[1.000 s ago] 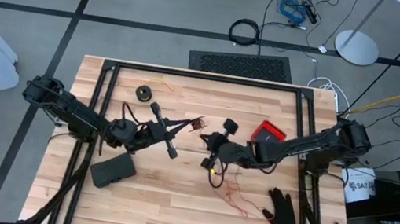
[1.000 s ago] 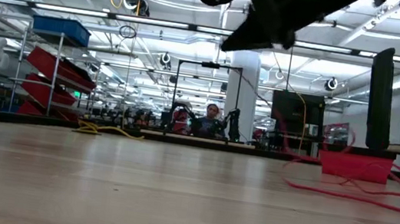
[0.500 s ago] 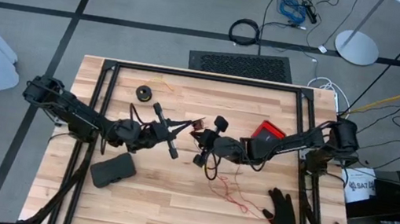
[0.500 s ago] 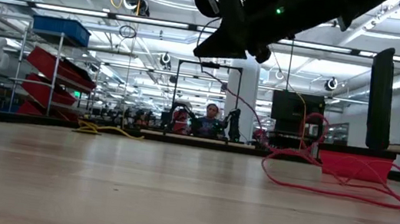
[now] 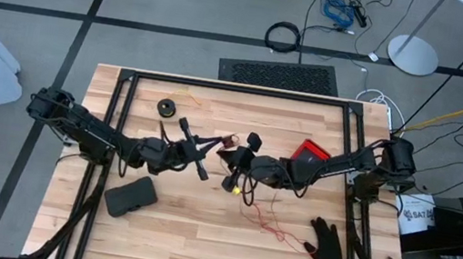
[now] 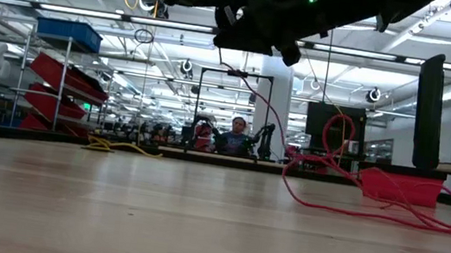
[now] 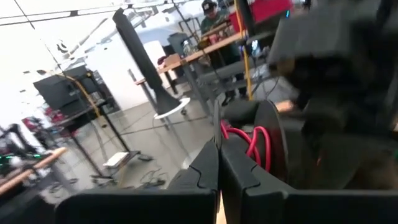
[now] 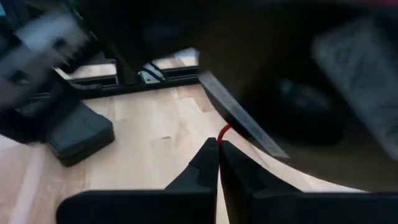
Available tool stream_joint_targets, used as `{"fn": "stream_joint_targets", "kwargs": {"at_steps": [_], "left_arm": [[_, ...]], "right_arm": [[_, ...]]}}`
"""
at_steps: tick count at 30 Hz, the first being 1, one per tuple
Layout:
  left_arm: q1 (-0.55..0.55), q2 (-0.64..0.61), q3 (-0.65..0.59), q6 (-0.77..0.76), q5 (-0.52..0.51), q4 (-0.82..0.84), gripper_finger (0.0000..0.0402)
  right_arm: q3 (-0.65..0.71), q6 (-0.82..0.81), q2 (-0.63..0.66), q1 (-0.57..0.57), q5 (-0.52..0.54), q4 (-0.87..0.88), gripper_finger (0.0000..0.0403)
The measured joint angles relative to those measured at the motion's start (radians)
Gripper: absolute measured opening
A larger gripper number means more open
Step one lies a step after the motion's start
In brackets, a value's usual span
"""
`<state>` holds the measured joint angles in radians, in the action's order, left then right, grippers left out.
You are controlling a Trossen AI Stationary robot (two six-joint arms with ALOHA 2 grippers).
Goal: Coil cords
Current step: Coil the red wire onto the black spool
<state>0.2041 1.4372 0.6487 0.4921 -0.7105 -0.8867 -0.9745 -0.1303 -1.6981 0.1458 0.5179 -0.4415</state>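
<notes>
Cords number two: a yellow-tan cord with its black spool [image 5: 166, 106] lies at the table's 11 o'clock, and a red cord [image 5: 270, 226] trails from centre toward 4 o'clock. Left gripper [image 5: 224, 145], fingers pressed together, pinches the small red-wound spool [image 7: 264, 146] at mid-table. Right gripper [image 5: 241, 160], just beside it, is clamped on the red cord. One black pouch [image 5: 130, 195] sits at 7 o'clock, one black glove [image 5: 325, 247] at 4 o'clock, the red cord between them. The spool's rim shows at the left fingertips.
</notes>
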Motion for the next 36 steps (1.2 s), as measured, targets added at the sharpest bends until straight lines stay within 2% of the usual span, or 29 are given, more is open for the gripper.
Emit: {"fn": "stream_joint_targets", "kwargs": {"at_steps": [15, 19, 28, 36], "left_arm": [[-0.007, 0.001, 0.000, 0.048, -0.073, 0.211, 0.0000], [0.001, 0.001, 0.000, 0.045, -0.095, 0.252, 0.0000], [0.052, 0.001, 0.000, 0.034, -0.101, 0.227, 0.0000], [0.072, -0.011, 0.000, -0.043, -0.019, 0.138, 0.0000]], "right_arm": [[-0.001, -0.010, 0.016, 0.014, -0.030, -0.033, 0.0000], [-0.001, -0.008, 0.072, 0.027, -0.021, 0.076, 0.0000], [-0.001, -0.043, 0.251, 0.004, 0.009, 0.502, 0.0000], [-0.002, 0.012, 0.273, -0.020, 0.013, 0.578, 0.0001]]}}
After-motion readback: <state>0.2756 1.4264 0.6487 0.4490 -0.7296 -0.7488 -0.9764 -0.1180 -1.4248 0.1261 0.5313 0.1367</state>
